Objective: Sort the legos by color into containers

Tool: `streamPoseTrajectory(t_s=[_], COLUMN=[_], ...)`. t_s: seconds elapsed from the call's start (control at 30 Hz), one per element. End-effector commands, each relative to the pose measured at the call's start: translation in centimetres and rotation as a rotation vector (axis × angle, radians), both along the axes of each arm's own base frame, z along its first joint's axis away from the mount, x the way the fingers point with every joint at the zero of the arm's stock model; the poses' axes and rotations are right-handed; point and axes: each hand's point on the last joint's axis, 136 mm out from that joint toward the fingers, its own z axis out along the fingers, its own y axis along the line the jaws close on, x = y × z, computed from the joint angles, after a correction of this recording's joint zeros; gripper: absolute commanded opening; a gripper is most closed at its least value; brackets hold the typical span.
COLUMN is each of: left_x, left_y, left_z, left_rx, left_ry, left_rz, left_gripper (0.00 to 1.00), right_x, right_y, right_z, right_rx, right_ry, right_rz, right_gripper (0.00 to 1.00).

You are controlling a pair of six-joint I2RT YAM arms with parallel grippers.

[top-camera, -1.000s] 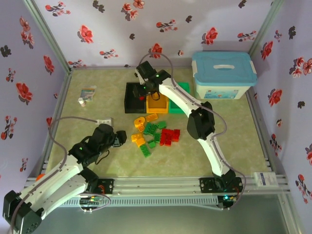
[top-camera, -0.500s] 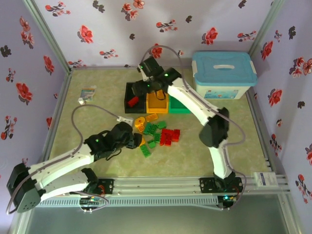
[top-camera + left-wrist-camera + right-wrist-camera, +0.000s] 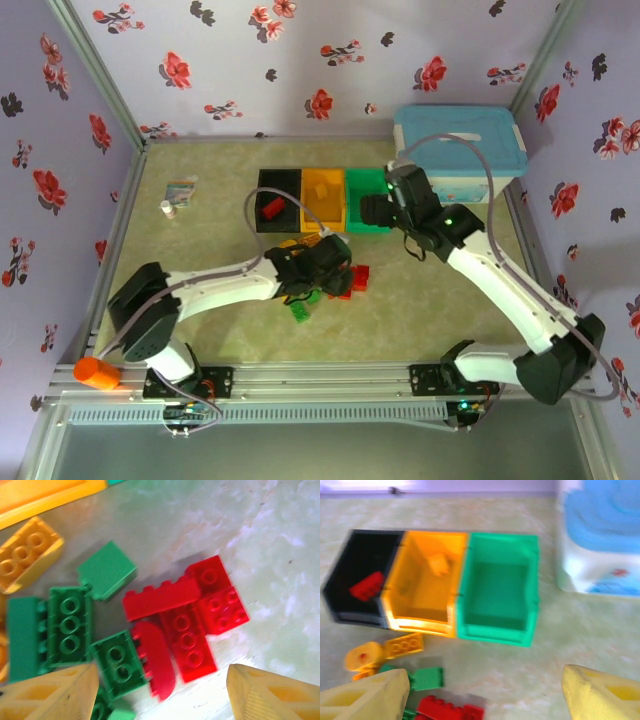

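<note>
Since a second ago my right hand point(image 3: 482, 695) has left the containers point(image 3: 495, 630), spread wide and empty; my left hand point(image 3: 160, 695) now hovers open over the red legos point(image 3: 185, 615) on the tabletop point(image 3: 280, 555). Next: drop, pinch one, probably the curved piece point(image 3: 157, 662), for the black bin point(image 3: 357, 617).

The left arm point(image 3: 210, 290) and the right arm point(image 3: 505, 295) both have smooth white shells on the long links and bulky black housings at the joints. A thin grey cable point(image 3: 470, 150) runs along each arm. A small green light point(image 3: 447, 211) glows on the right arm's black wrist housing. The fingers point(image 3: 50, 695) are yellow wedges with triangular lattice cut-outs. The bases point(image 3: 462, 380) are black blocks.
</note>
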Motion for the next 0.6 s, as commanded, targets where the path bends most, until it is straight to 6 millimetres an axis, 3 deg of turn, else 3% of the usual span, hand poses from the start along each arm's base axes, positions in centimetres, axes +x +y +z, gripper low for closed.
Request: streamPoseTrajectory(t_s=[0.0, 0.1, 0.2, 0.57], left_x=[0.1, 0.3, 0.4, 0.0], left_y=[-2.8, -4.2, -5.0, -6.0], left_z=[-0.1, -1.0, -2.0, -4.4], left_rx=[-0.021, 0.026, 0.067, 0.119], left_ry=[0.038, 0.063, 0.088, 0.133], left_rz=[-0.022, -0.025, -0.024, 0.018], left_gripper=[0.68, 0.68, 0.68, 0.68], right_x=[-0.7, -1.5, -2.0, -2.5], right_y=[-5.2, -8.0, -9.4, -10.1], right_z=[0.6, -0.7, -1.8, -3.4], right_rx=[0.022, 0.033, 0.02, 0.024], right_ry=[-0.062, -0.044, -0.013, -0.008], right_rz=[-0.216, -0.304, -0.346, -0.36], right_gripper=[0.84, 0.87, 0.87, 0.88])
